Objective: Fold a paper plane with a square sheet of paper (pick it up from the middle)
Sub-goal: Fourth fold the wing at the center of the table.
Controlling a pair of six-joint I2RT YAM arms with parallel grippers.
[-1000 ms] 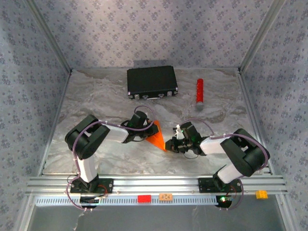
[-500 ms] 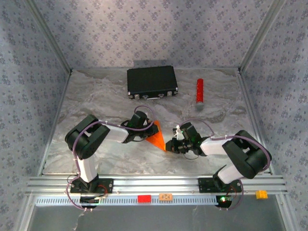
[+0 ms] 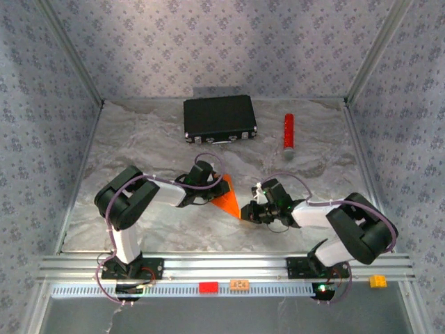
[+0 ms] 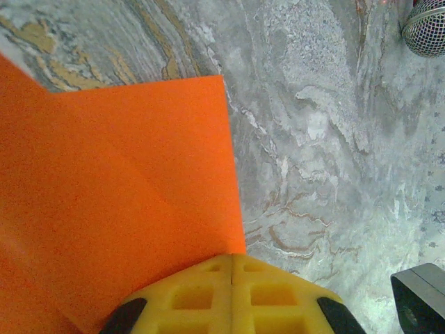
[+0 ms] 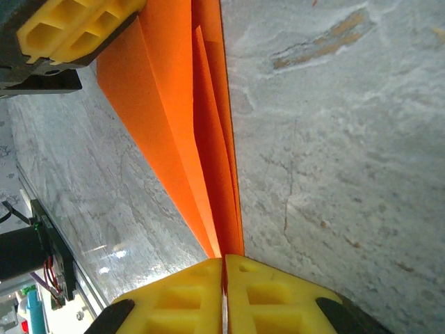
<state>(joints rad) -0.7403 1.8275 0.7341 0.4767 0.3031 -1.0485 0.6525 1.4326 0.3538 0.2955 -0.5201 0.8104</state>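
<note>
The square sheet of paper (image 3: 227, 199) is bright orange and creased into a pointed, layered shape like a paper plane, held just above the table between the two arms. My left gripper (image 3: 213, 193) is shut on its far-left edge; in the left wrist view the paper (image 4: 125, 181) spreads out from the closed yellow fingertips of that gripper (image 4: 231, 259). My right gripper (image 3: 245, 211) is slightly open around the near-right tip. In the right wrist view the folded layers (image 5: 188, 118) run out of the slightly open jaws of my right gripper (image 5: 224, 263) toward the left gripper's yellow fingers (image 5: 69, 28).
A black case (image 3: 219, 118) lies at the back centre and a red cylinder (image 3: 288, 132) at the back right. The marbled table (image 3: 139, 146) is walled on three sides, with an aluminium rail (image 3: 229, 264) along the near edge.
My right gripper has drawn slightly toward the near right with the paper's tip, so the paper looks narrower. The left gripper has hardly moved.
</note>
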